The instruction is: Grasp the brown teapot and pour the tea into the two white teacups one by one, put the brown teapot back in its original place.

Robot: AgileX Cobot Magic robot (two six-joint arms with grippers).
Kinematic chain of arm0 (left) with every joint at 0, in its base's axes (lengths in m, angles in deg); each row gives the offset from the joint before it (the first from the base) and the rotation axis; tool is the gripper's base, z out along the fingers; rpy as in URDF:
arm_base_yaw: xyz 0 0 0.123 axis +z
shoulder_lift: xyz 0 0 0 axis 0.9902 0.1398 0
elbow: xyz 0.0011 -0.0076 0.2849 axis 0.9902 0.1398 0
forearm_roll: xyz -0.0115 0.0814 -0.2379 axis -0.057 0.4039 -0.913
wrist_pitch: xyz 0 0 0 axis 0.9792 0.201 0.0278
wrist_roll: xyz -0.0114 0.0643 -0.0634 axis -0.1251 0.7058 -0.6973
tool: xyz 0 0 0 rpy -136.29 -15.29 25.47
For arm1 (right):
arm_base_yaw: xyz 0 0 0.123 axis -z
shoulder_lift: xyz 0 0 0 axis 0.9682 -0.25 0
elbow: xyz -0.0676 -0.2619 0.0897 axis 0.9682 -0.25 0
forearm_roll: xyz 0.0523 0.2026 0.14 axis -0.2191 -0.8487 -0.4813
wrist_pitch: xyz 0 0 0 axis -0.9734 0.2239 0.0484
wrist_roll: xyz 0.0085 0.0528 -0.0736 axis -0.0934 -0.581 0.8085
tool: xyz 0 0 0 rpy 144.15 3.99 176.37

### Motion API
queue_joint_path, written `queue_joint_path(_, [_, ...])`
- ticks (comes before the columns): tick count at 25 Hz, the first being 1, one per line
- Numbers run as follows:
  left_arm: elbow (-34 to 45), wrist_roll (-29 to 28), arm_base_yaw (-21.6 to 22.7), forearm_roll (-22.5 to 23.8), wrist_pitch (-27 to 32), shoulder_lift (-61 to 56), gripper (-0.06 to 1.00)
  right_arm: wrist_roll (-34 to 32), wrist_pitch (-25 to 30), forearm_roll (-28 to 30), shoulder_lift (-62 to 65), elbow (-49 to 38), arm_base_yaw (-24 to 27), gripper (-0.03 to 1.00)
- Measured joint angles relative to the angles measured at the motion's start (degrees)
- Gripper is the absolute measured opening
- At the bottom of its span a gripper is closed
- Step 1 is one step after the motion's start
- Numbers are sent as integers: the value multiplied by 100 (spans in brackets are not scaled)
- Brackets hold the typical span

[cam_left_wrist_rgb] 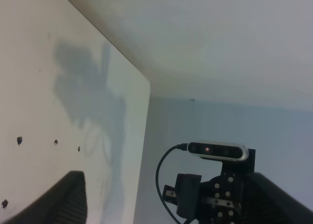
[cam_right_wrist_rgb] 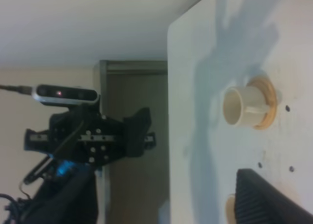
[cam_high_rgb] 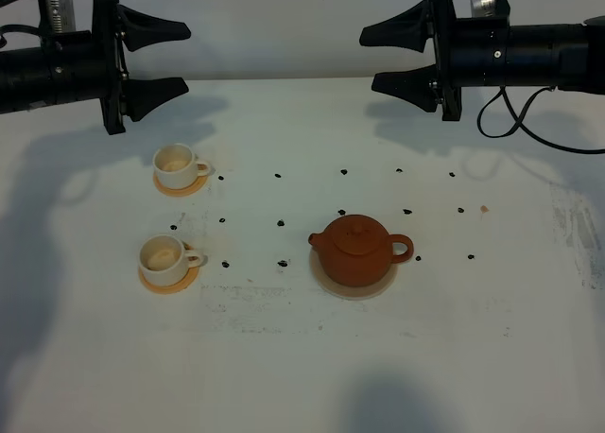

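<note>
The brown teapot [cam_high_rgb: 356, 250] stands upright on the pale beige disc [cam_high_rgb: 355, 285] right of the table's middle, spout to the left, handle to the right. The two white teacups sit on orange-tan coasters at the left: the far cup [cam_high_rgb: 177, 164] and the near cup [cam_high_rgb: 165, 255]. My left gripper [cam_high_rgb: 170, 60] is open, high above the table's back left. My right gripper [cam_high_rgb: 380, 57] is open, high at the back right. Both are empty and far from the teapot. The right wrist view shows the far cup [cam_right_wrist_rgb: 243, 107] on its coaster.
The white table [cam_high_rgb: 302, 357] bears several small dark specks [cam_high_rgb: 281, 224] in rows between the cups and teapot. The table's back edge runs just behind the grippers. In each wrist view the other arm with its camera [cam_left_wrist_rgb: 217, 150] [cam_right_wrist_rgb: 66, 94] shows beyond the table edge.
</note>
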Motion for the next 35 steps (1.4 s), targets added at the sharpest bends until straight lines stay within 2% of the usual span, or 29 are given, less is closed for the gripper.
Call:
queue_joint_path(3, [0,402,0,49,6,0,62,306,0,152,0,34,0,58])
queue_joint_path(7, [0,1328,0,102,95,-31,61,660,5,438,0,254,0,58])
queue_joint_path(10, [0,1996,0,289,48,-237,58,719,-109,974,111,471,0,58])
queue_joint_path(14, [0,2538,0,904,-291,-777,56,733,-450,1895,463,599,0,57])
queue_joint_path(17, [0,2607,0,1710,-553,-1213,55,703,-640,2603,745,621,0,57])
queue_joint_path(21, [0,2246,0,3099,-798,-1746,55,423,-797,3502,989,622,-12,57])
queue_joint_path(27, [0,845,0,5344,-746,-2390,55,-145,-1106,5197,1323,622,-302,57])
queue_joint_path(30, [14,316,0,6116,-627,-2678,55,-481,-1302,5879,1419,622,-458,57])
queue_joint_path(35, [615,-79,0,6718,-918,-3401,55,-687,-1538,6254,1465,622,-539,56])
